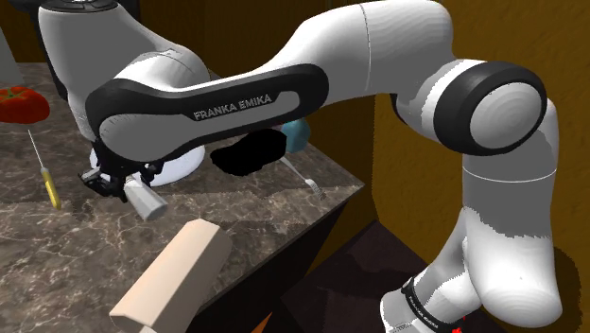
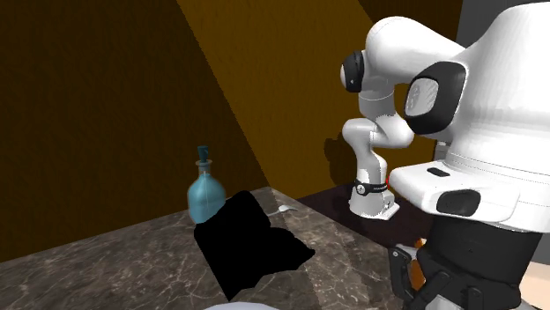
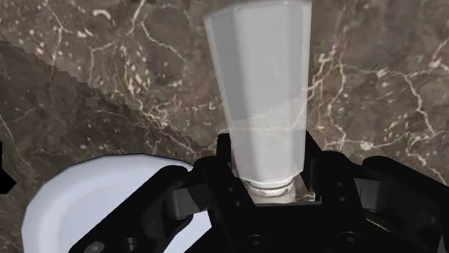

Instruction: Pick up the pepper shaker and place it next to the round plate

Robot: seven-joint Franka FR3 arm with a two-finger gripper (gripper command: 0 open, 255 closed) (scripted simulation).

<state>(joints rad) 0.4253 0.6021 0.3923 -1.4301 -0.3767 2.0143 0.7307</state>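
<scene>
Clamped tight on the narrow, metal-ringed end of a pale grey, faceted, tapering pepper shaker [image 3: 262, 93]: the all-black two-finger hand [image 3: 268, 147] of the white arm. Held just beside the round white plate [image 3: 79, 200], over the dark veined marble tabletop [image 3: 388, 86], wide end pointing away from the fingers. Seen from the shoulder camera, tilted and close to the plate's rim on the side nearer the camera; cannot tell whether touching the stone. Beyond the plate from the shaker, partly hidden by the arm: an upright blue glass bottle [image 2: 204, 195], and beside it a flat pure-black shape [image 2: 251, 242] on the tabletop. Near that shape, farther again from the plate, a small silvery utensil [image 1: 304, 176]. Well apart from the plate, towards the shoulder view's left: a rounded red vegetable [image 1: 21, 104] and a thin tool with a yellow handle [image 1: 47, 184]. Nearer the camera than the plate, lying aslant, a long beige block [image 1: 175, 270].
</scene>
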